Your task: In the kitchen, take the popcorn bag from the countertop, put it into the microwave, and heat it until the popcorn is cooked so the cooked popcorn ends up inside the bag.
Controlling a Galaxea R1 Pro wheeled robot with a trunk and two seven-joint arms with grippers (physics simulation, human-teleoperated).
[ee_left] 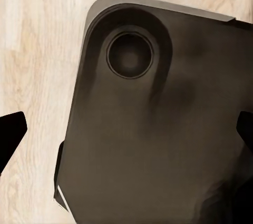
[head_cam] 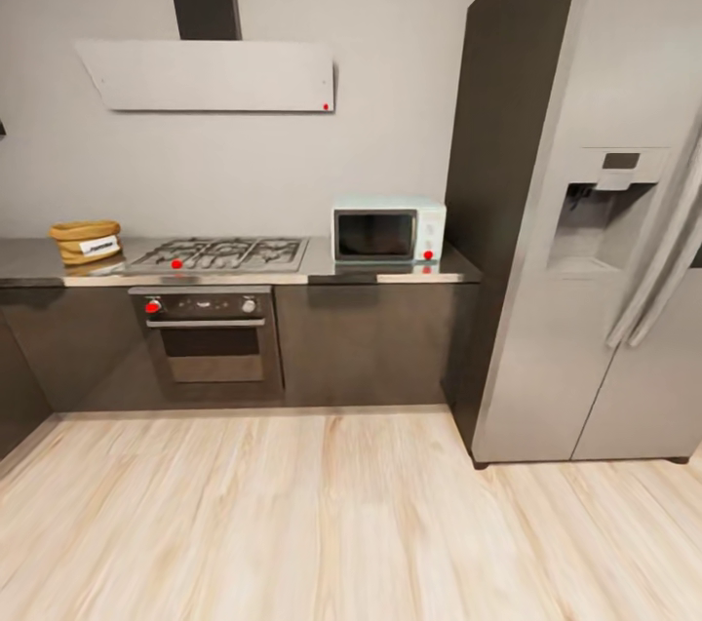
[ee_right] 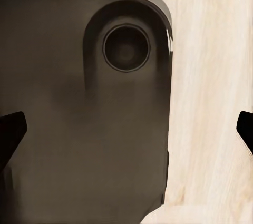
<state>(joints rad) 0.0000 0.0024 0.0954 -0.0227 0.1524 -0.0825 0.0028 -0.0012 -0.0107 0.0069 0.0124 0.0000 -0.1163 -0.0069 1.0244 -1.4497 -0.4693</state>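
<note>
Popcorn bag: the popcorn bag [head_cam: 86, 242] sits on the countertop [head_cam: 29, 260], far to the left, just beside the stove burners [head_cam: 222, 253]. Nothing is holding it.
Popcorn: I cannot see any inside the bag from here.
Microwave: the microwave [head_cam: 388, 230] stands at the other end of the same countertop, next to the tall fridge [head_cam: 595, 212]. Its door looks closed and the glass is dark.
Between them: the burners lie between the bag and the microwave, so the two are well apart. An oven [head_cam: 210, 333] sits under the burners.
Robot: it stands back on the wooden floor [head_cam: 322, 523], away from the counter.
Left gripper: the left gripper [ee_left: 126, 129] hangs over the robot's own dark base [ee_left: 158, 129]. Its two fingers are spread wide and hold nothing.
Right gripper: the right gripper [ee_right: 126, 129] is the same, fingers spread wide, nothing between them.
Done so far: nothing yet, I think. The bag is not picked up.
Left to do: go to the counter, grab the bag, open the microwave, put the bag in, shut the door, and heat it.
</note>
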